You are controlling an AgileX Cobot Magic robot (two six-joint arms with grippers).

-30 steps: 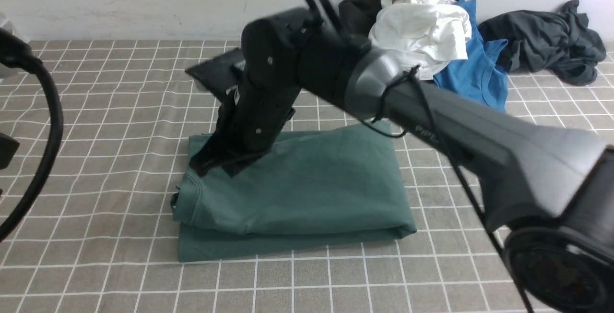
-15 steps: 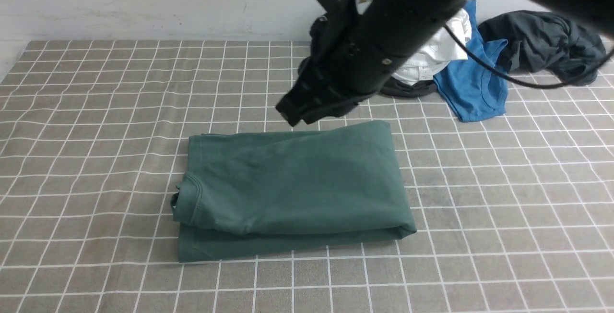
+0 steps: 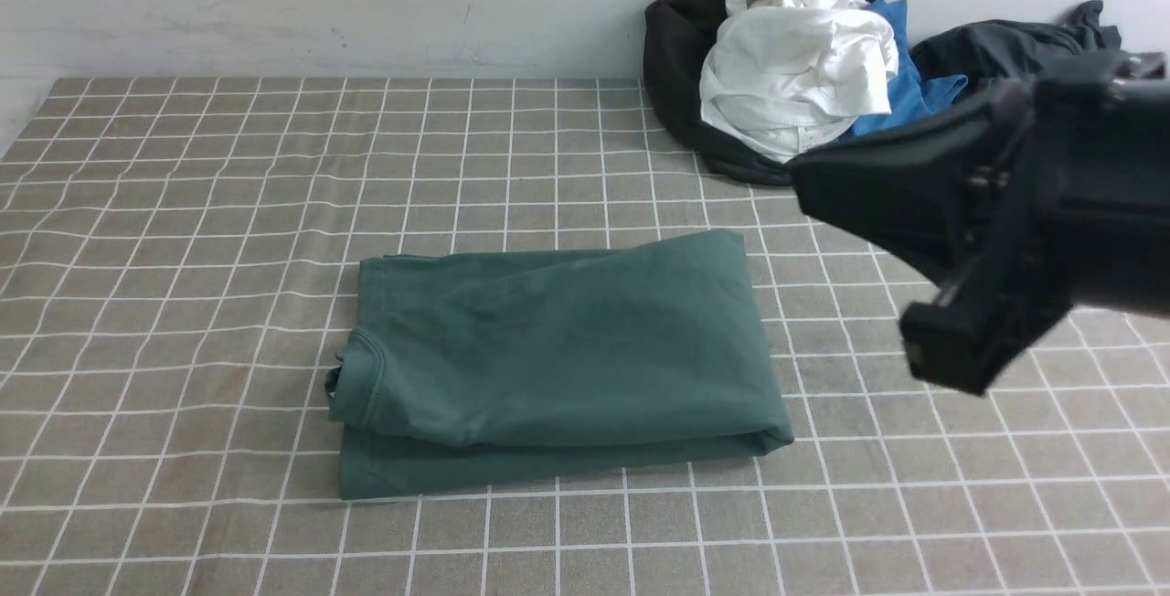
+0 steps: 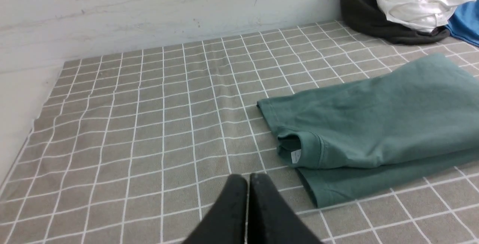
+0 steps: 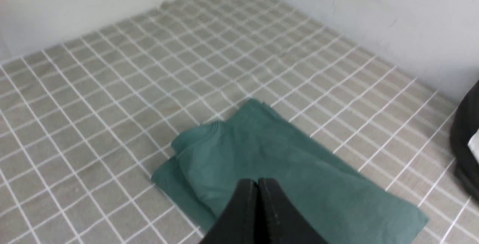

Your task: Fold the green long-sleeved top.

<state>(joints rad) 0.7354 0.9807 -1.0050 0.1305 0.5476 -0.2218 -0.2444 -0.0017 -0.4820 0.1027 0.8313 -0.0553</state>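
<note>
Change: the right arm [image 3: 1024, 239], over the far edge of the green long-sleeved top [image 3: 558, 358] half a second ago, has swung off to the right side and now hangs clear of the fabric.
Green top: it lies folded into a neat rectangle in the middle of the checked tablecloth [image 3: 183, 212], layers stacked, ribbed neck [image 4: 299, 150] turned toward the robot's left, white neck label [image 4: 295, 156] peeking out of the collar.
Right gripper [image 5: 257, 188]: clenched on nothing, and the wrist view shows its two black fingers pressed flat together above the green cloth.
Left gripper [image 4: 247, 184]: also closed and empty, fingers meeting, high over bare tablecloth just beside the collar end of the top; it does not show in the front view.
Far right corner: a heap against the wall, with a white garment [image 3: 804, 57] on top of a black one [image 3: 676, 47], a bright blue shirt [image 3: 905, 93] tucked beside it, and a charcoal-grey garment [image 3: 996, 47] partly hidden behind the arm.
Contact: neither gripper touches the top.
</note>
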